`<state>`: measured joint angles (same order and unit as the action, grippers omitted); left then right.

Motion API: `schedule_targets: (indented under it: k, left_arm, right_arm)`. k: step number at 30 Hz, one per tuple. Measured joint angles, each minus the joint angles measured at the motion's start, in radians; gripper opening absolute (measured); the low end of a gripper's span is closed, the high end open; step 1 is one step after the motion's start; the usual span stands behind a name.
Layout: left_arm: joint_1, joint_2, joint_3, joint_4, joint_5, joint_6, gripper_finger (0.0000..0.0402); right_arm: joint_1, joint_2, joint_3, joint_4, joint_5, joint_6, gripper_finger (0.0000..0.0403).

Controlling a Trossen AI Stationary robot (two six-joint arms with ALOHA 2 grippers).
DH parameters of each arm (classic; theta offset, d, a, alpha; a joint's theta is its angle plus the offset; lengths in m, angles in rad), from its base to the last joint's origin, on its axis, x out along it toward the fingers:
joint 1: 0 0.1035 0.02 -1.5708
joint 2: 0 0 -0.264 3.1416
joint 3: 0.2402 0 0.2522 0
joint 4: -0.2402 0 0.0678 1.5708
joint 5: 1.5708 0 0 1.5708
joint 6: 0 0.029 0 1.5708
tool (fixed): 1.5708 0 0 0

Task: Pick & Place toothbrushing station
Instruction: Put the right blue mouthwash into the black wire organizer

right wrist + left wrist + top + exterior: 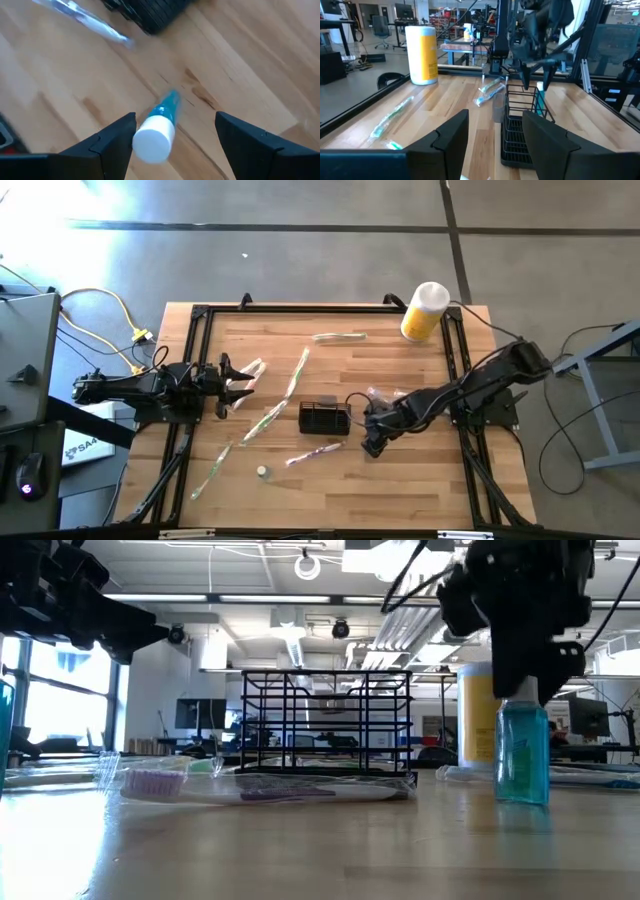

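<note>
Two dark arms work over the pale wooden table (330, 370); the small black wire-mesh organiser box (325, 418) sits near its middle, long axis running three to nine o'clock. Right gripper (372, 442), the nearer, hangs at the box's four o'clock, fingers spread around an upright teal bottle with white cap (159, 126). Left gripper (240, 385), half open and empty, waits at ten o'clock.

Bare wood at the table's (400, 480) near right corner. Wrapped toothbrushes (268, 420) crowd the organiser's (324, 417) left, a blue bottle (522, 752) stands right of it.
</note>
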<state>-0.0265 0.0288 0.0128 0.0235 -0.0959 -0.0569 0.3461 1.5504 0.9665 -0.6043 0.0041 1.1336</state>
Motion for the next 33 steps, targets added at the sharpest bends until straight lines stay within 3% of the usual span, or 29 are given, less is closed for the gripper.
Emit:
schedule_targets:
  k: [7, 20, 26, 33]
  left_arm:
    - [0.000, 0.000, 0.000, 0.000, 0.000, 0.000, 0.0182]
    - [0.000, 0.000, 0.000, 0.000, 0.000, 0.000, 0.0182]
    - [0.000, 0.000, 0.000, 0.000, 0.000, 0.000, 0.0182]
    - [0.000, 0.000, 0.000, 0.000, -0.001, 0.000, 0.0182]
  right_arm:
    - [-0.004, 0.051, 0.000, 0.034, -0.048, -0.002, 0.0265]
    - [-0.013, 0.061, 0.000, 0.035, -0.001, -0.004, 0.0261]
    - [-0.013, 0.089, 0.000, 0.042, -0.006, -0.012, 0.0217]
    - [-0.013, 0.093, 0.001, 0.055, -0.032, -0.076, 0.0125]
